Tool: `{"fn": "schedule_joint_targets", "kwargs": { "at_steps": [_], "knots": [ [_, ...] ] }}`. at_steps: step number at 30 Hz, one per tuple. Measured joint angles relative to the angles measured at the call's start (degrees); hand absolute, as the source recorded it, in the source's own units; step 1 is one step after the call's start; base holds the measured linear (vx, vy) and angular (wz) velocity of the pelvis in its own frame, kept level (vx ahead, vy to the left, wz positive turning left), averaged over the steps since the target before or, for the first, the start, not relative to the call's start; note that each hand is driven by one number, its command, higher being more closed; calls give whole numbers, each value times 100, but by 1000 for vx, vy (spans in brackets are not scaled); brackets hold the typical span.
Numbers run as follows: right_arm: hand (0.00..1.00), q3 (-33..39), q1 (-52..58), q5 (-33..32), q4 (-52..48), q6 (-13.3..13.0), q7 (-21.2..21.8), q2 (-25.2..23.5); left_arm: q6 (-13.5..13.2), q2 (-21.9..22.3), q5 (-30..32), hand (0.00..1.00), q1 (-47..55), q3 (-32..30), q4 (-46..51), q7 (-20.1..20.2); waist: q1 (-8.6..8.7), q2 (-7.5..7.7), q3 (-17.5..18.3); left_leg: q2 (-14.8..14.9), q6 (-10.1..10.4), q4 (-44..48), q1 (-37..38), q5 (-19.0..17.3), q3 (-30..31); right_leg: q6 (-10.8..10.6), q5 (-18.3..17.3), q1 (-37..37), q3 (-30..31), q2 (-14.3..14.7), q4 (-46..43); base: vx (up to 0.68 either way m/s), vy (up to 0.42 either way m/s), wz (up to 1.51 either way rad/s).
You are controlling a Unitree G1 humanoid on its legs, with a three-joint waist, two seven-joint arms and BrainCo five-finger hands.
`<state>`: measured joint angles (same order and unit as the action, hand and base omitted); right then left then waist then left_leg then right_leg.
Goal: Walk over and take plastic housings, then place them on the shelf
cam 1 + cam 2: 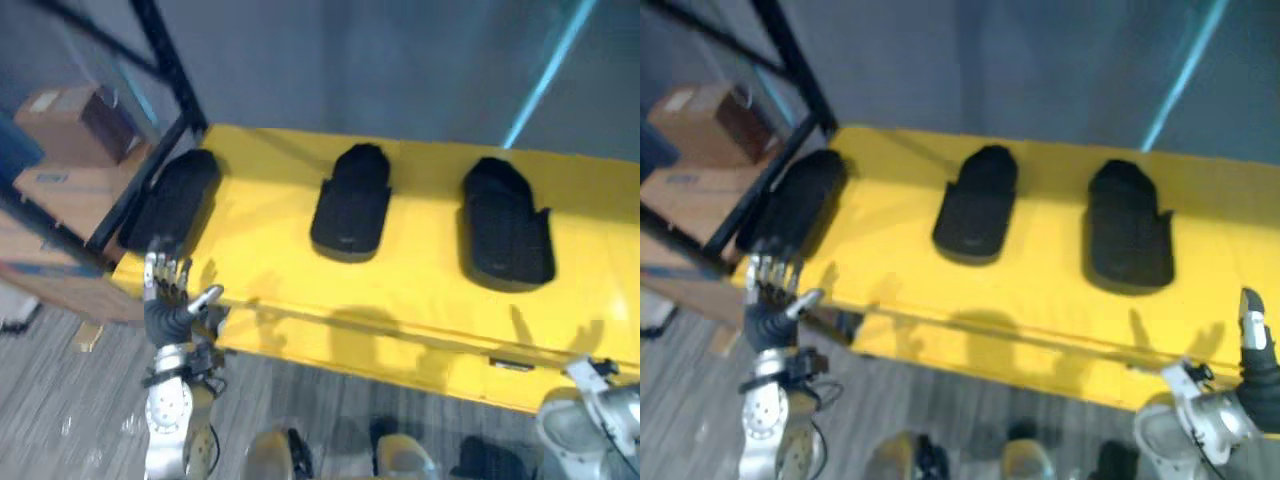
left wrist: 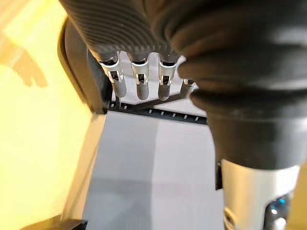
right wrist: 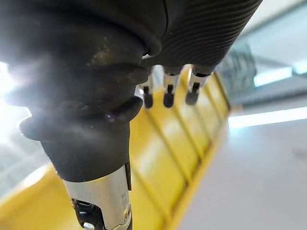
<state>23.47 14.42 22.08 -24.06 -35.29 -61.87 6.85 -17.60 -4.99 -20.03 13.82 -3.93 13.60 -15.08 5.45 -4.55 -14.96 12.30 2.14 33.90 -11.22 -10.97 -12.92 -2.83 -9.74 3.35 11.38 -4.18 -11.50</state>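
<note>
Three black plastic housings lie on a yellow table, with both hands empty at its near edge.

The left housing [image 1: 172, 200] lies at the table's [image 1: 420, 300] left end, beside a black shelf frame [image 1: 165, 60] with cardboard boxes [image 1: 70, 125] beyond it. The middle housing [image 1: 352, 205] and the right housing [image 1: 505, 225] lie apart from it and from each other. The left hand [image 1: 168, 295] is raised at the near left corner of the table, just in front of the left housing, with its fingers [image 2: 139, 84] straight and spread, holding nothing. The right hand [image 1: 1258, 360] is at the near right edge, well apart from any housing, its fingers [image 3: 167, 93] also straight and empty.
</note>
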Motion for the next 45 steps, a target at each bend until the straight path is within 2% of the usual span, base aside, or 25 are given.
{"fn": "schedule_joint_targets", "kwargs": {
  "at_steps": [1,2,3,4,7,9,10,11,12,14,15,16,17,19,20,21,22,24,26,28,31,38,45],
  "knots": [
    [0,-11,1,-8,15,34,-85,8,-7,12,18,0,-61,0,-16,-164,-3,-2,1,-53,11,-819,156,154,15,-161,-34,-60,124,-99,-111,144,264,-63],
    [0,-6,-3,-52,16,38,-128,30,-19,42,30,0,-102,-1,-15,-268,-8,-13,8,-65,8,-1183,225,306,48,-238,-73,-122,178,-122,-186,119,314,-63],
    [0,-2,-21,-117,23,86,-231,89,-78,148,38,0,-144,-5,-13,-505,-74,-91,43,-70,11,-1610,378,710,194,-392,-162,-257,327,-88,-337,125,409,-58],
    [0,-8,-46,-241,121,207,-356,-28,-117,150,95,0,-243,-22,-72,-831,-94,36,5,-187,378,-1550,431,706,137,-530,-167,-296,326,-219,-473,98,398,-56],
    [0,24,145,-764,267,378,-495,-314,-128,141,267,0,-384,-95,-78,-1360,-131,371,-58,-363,196,-1478,421,529,-35,-705,157,-337,63,-493,-418,19,259,-20],
    [0,27,473,-1147,334,424,-544,-757,-130,150,614,0,-342,-237,-74,-2040,-151,536,-28,-388,120,-1476,427,357,-203,-716,530,-332,-232,-598,-233,-16,252,-23],
    [0,25,536,-1205,471,442,-542,-837,-134,153,718,0,-318,-268,-71,-2253,-150,534,-29,-402,104,-1486,426,319,-223,-691,595,-327,-339,-626,-171,-7,165,-24],
    [0,25,645,-1292,823,525,-540,-944,-137,158,796,0,-314,-336,-61,-2636,-150,626,24,-417,80,-1522,424,298,-286,-657,699,-329,-536,-670,-72,-3,121,-17],
    [0,16,679,-1417,1191,546,-555,-1023,-130,165,1038,0,-316,-401,-57,-3033,-155,680,49,-437,78,-1561,413,296,-320,-603,741,-329,-714,-694,10,-1,99,-14],
    [0,23,686,-1465,1672,590,-685,-1098,-146,181,1159,0,-311,-450,-38,-3513,-154,686,44,-475,82,-1593,321,298,-336,-497,716,-335,-1031,-742,130,-15,28,-3],
    [0,23,663,-1556,1903,677,-784,-1115,-232,233,1156,0,-311,-497,-10,-3748,-163,689,42,-524,94,-1594,263,307,-347,-400,559,-336,-1202,-806,242,-21,-26,5],
    [0,23,663,-1620,2009,707,-819,-1115,-296,264,1154,0,-307,-502,-6,-3826,-170,689,42,-541,104,-1591,203,315,-349,-404,482,-335,-1266,-830,300,21,-53,8],
    [0,62,599,-1717,2147,785,-843,-1113,-389,355,1142,0,-316,-528,-8,-3894,-172,686,27,-538,127,-1586,187,332,-341,-519,447,-337,-1306,-837,357,25,-76,10],
    [0,191,486,-1978,2514,1074,-823,-1091,-657,659,1144,0,-291,-548,5,-3913,-178,515,-66,-446,180,-1593,110,393,-302,-553,456,-352,-1433,-752,384,29,-78,16],
    [0,221,465,-2069,2646,1165,-807,-1100,-778,705,1150,0,-283,-535,21,-3880,-185,504,-67,-414,208,-1597,99,417,-286,-562,463,-342,-1473,-725,401,66,-95,13],
    [0,243,418,-2235,2912,1305,-793,-1119,-1006,747,1163,0,-243,-463,184,-3850,-211,457,-45,-344,239,-1596,106,441,-257,-578,478,-318,-1505,-669,402,97,-84,11],
    [0,244,434,-2334,3081,1394,-727,-1122,-1240,769,1288,0,-251,-340,428,-3821,-226,470,-52,-289,251,-1595,105,447,-212,-571,474,-288,-1578,-631,406,103,-79,12],
    [0,313,444,-2367,3298,1458,-617,-1127,-1382,761,1722,0,-270,-163,692,-3804,-226,514,-71,-276,276,-1619,131,454,-165,-551,465,-217,-1620,-583,424,97,-57,13],
    [0,363,445,-2446,3493,1502,-513,-1130,-1280,759,1958,0,-311,-134,755,-3840,-222,557,-73,-279,281,-1678,235,456,-173,-550,466,-142,-1619,-581,421,115,-30,2],
    [0,415,458,-2498,3809,1546,-397,-1133,-910,760,2058,0,-292,-126,756,-4026,-220,591,-67,-313,293,-1800,430,449,-207,-547,468,-37,-1610,-591,382,77,-12,-3],
    [0,415,459,-2599,4056,1668,-288,-1133,-523,764,1970,0,-219,-132,743,-4362,-247,589,-65,-334,301,-1942,573,444,-267,-458,528,-3,-1597,-601,318,14,28,-8],
    [0,403,553,-2657,4400,1822,-237,-1142,-397,771,1596,0,-72,-179,579,-5211,-316,609,-52,-399,300,-2188,726,523,-355,-421,555,-20,-1587,-641,308,-18,14,-5],
    [0,399,551,-2710,4675,1822,-177,-1139,-379,784,1357,0,-327,-208,193,-5617,-316,619,-38,-379,332,-2452,825,676,-507,-414,567,-145,-1432,-574,333,-38,-16,-11]
  ]
}}
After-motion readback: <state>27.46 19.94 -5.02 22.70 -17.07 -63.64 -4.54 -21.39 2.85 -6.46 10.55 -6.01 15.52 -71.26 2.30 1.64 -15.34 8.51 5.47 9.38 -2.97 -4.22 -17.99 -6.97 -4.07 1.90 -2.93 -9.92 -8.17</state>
